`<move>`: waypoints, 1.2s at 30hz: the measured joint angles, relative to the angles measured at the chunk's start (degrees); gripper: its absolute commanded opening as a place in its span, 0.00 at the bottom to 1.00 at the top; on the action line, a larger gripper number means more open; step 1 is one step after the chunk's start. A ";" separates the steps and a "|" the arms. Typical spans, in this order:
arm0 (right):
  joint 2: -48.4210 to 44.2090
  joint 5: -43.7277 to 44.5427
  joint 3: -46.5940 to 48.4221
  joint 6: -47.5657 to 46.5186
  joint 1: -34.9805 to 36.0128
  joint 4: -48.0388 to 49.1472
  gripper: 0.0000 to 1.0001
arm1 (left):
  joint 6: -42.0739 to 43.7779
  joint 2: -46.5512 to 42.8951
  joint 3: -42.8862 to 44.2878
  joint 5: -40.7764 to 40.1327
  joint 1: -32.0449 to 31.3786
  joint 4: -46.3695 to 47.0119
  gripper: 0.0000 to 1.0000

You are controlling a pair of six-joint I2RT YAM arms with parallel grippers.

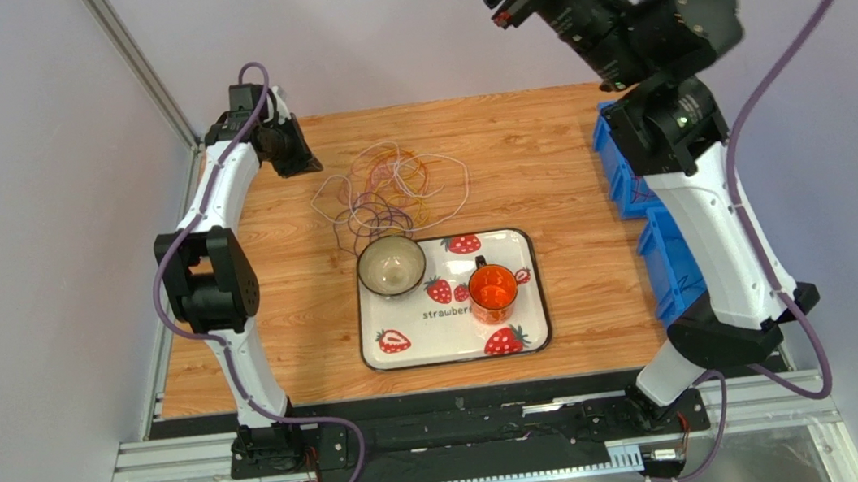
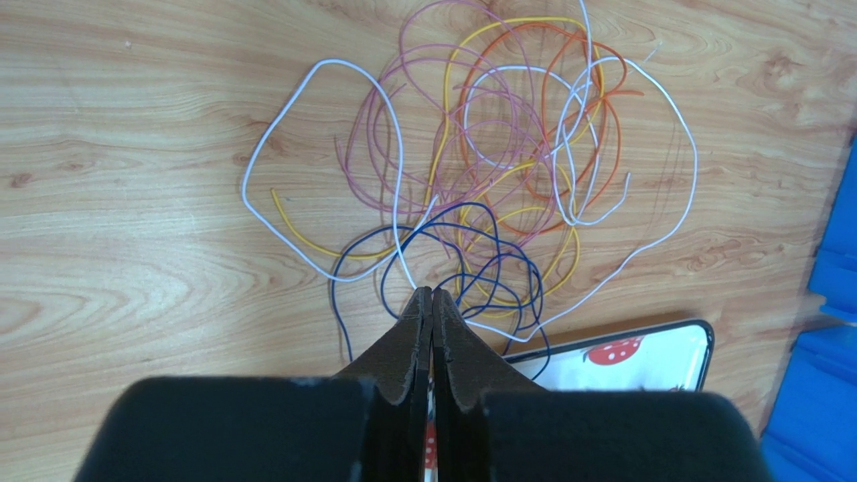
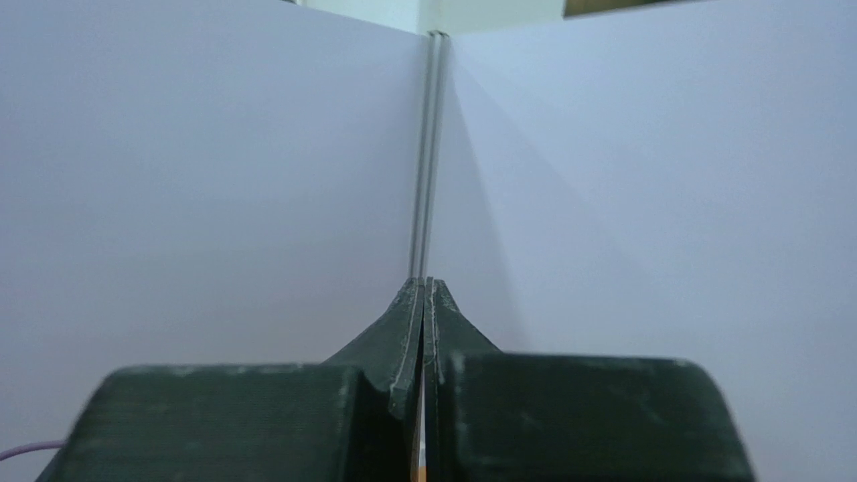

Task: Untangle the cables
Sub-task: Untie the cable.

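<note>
Cables (image 2: 483,171): thin glossy wire loops, white, pink, yellow, orange, navy; tangled flat on wood-grain table (image 1: 534,154) just beyond tray (image 1: 433,333); left gripper (image 2: 432,293) jaws pressed together raised by tangle's far left edge; right gripper (image 3: 423,283) closed, high beyond tray.

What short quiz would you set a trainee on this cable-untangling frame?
1. True or false: the cables lie piled inside the bowl.
2. What stands on the tray? A) a plate and fork B) the bowl and an orange cup C) nothing.
3. Is the right claw open or shut?
Key: 1 false, they lie on the wooden table; 2 B; 3 shut.
</note>
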 measured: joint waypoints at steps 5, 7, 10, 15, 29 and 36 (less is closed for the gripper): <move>3.30 11.89 -6.93 1.38 -1.03 -7.37 0.19 | 0.24 0.00 0.00 -0.72 -0.07 -0.09 0.21; 7.52 15.06 -8.15 4.35 -2.58 -12.94 0.30 | 0.50 0.00 0.00 -0.76 -0.22 -0.28 0.34; 14.12 17.86 -9.75 9.68 -5.60 -21.81 0.43 | 0.83 -0.02 -0.02 -0.98 -0.37 -0.66 0.44; 21.44 19.21 -12.87 16.06 -9.79 -32.87 0.55 | 1.03 -1.90 -1.16 -1.36 -0.76 -0.83 0.46; 35.93 18.25 -10.93 20.28 -12.00 -39.56 0.58 | 1.05 -6.47 -1.33 -1.79 -1.03 -0.81 0.46; 43.87 16.63 -8.00 20.50 -12.39 -40.52 0.58 | 1.05 -7.10 -1.33 -1.81 -1.03 -0.81 0.46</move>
